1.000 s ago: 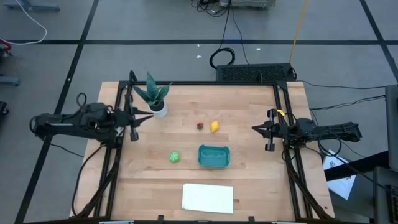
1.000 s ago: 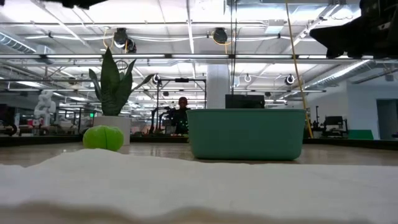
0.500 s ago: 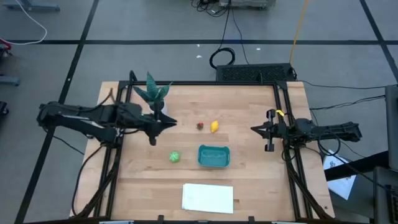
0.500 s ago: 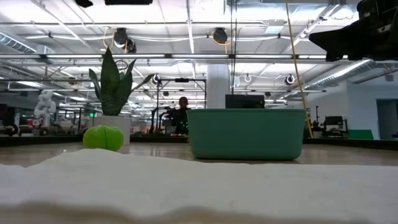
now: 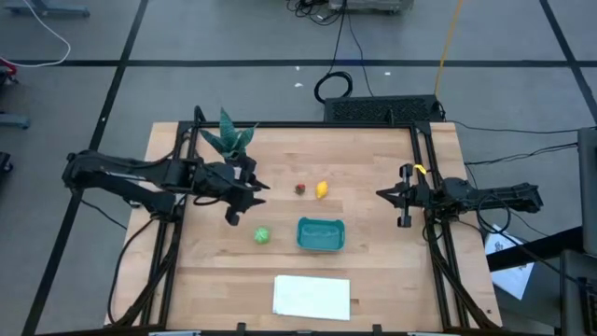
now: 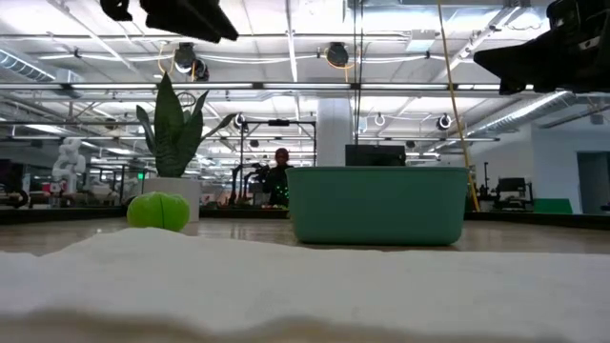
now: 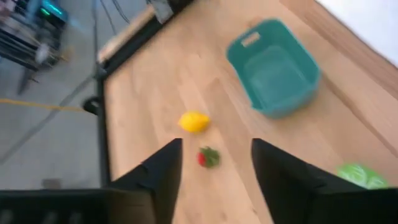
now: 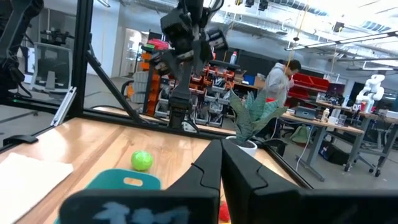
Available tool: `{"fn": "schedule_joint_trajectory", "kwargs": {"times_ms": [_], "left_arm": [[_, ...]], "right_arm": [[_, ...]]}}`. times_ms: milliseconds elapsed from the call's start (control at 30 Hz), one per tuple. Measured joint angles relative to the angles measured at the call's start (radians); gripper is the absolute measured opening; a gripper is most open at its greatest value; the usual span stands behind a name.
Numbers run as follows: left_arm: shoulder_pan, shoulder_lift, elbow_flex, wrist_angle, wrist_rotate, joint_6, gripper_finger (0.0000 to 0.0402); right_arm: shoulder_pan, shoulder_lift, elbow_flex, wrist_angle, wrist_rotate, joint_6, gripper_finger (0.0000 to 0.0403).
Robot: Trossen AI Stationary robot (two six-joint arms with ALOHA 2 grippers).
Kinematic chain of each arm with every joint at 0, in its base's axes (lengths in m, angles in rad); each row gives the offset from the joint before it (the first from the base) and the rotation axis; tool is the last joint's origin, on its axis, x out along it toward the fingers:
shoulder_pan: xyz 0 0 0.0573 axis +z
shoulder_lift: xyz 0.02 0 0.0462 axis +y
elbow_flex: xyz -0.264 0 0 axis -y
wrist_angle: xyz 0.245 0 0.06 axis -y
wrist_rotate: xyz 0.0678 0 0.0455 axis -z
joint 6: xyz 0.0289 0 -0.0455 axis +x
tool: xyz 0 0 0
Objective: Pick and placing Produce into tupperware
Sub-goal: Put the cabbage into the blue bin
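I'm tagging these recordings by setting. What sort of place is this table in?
Probably a robotics lab or workshop: a wooden table framed with two robot arms, a white robot and workbenches behind, and open industrial ceiling lights overhead.

Low view: white flat sheet (image 6: 305,286) blurs across the foreground, hiding the wooden surface (image 6: 534,236) nearest the camera; small dark red toy fruit (image 5: 300,189) and yellow lemon-like toy (image 5: 322,190) out of sight there. Left wrist view blurred; light green round toy (image 7: 360,176) partly behind gripper finger. Right wrist view: teal-green rounded plastic tub (image 8: 127,182) partly behind right pincer (image 8: 221,171).
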State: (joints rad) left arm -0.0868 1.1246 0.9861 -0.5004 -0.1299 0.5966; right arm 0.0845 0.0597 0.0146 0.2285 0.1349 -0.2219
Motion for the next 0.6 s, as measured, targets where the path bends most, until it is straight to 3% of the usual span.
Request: {"fn": "schedule_joint_trajectory", "kwargs": {"times_ms": [333,600], "left_arm": [[-0.006,0.137,-0.001,-0.089,0.040,-0.032,0.0325],[-0.018,0.240,-0.001,-0.127,0.104,-0.080,0.0360]], "right_arm": [[0.000,0.002,0.000,-0.001,0.000,0.000,0.0000],[0.000,0.002,0.000,-0.001,0.000,0.000,0.0000]]}}
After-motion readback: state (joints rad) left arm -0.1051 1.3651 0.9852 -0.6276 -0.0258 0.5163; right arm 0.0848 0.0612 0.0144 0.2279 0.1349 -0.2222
